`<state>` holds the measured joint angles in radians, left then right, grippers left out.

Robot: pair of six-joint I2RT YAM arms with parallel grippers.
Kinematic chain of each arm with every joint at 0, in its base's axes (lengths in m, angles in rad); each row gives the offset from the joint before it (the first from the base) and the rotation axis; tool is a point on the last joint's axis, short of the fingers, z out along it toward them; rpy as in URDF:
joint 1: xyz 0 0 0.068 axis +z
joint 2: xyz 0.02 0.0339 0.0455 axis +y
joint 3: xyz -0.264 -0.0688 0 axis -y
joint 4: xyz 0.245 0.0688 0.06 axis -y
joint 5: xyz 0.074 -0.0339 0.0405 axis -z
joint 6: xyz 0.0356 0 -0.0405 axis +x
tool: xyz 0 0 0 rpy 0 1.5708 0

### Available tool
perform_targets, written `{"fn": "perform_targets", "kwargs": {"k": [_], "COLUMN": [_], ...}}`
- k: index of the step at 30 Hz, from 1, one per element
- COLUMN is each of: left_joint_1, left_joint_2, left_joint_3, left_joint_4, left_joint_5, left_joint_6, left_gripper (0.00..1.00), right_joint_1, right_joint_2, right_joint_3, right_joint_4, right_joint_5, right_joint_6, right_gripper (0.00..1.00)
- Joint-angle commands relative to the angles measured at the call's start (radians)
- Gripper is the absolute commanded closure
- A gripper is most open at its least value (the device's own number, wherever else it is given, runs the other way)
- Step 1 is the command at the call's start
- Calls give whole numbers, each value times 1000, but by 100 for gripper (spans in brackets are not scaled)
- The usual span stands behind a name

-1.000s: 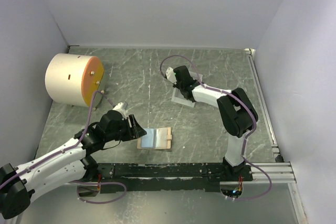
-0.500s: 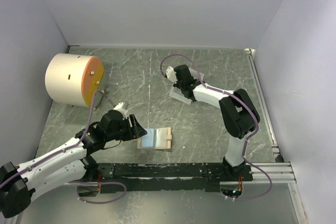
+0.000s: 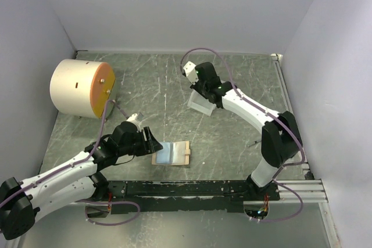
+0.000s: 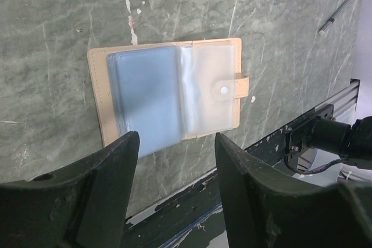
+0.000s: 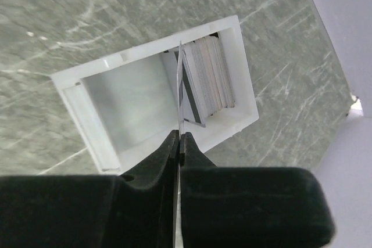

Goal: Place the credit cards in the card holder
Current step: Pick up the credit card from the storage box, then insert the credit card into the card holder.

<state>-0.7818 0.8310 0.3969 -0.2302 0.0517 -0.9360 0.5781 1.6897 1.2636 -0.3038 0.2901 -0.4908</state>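
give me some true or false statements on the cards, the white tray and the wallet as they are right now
The right gripper is shut on a thin card over the card holder. True.
The card holder is empty. False: several cards stand at one end.
The left gripper grips the wallet. False: it is open, above the wallet.
The wallet lies open on the table. True.

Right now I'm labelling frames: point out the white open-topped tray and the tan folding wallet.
White open-topped tray (image 5: 128,103), right wrist view, bare floor.
Tan folding wallet (image 4: 145,97), left wrist view, light-blue sleeve.
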Motion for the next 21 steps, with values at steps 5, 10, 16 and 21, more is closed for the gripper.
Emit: {"fn": "perform_targets", "kwargs": {"k": [5,10,16,21], "left_joint_1": [-4,-5,-5,-5], "left_joint_2": [-13,-13,20,43], "left_joint_3": [44,36,41,30], "left_joint_4": [-55,-69,-116,-131], "left_joint_5": [-61,-73,-92,-91], "left_joint_6": [-1,-17,-28,-39], "left_gripper": [36,38,64,85], "right_joint_1": [22,86,169,265], "right_joint_2": [-180,-304,-380,-419], "right_joint_3": [30,-85,-173,-324], "right_joint_4": [-87,-1,4,104], "right_joint_5": [-256,-322,-356,-377], "right_joint_6": [409,708,1026,1240], "right_gripper": [100,100,100,100]}}
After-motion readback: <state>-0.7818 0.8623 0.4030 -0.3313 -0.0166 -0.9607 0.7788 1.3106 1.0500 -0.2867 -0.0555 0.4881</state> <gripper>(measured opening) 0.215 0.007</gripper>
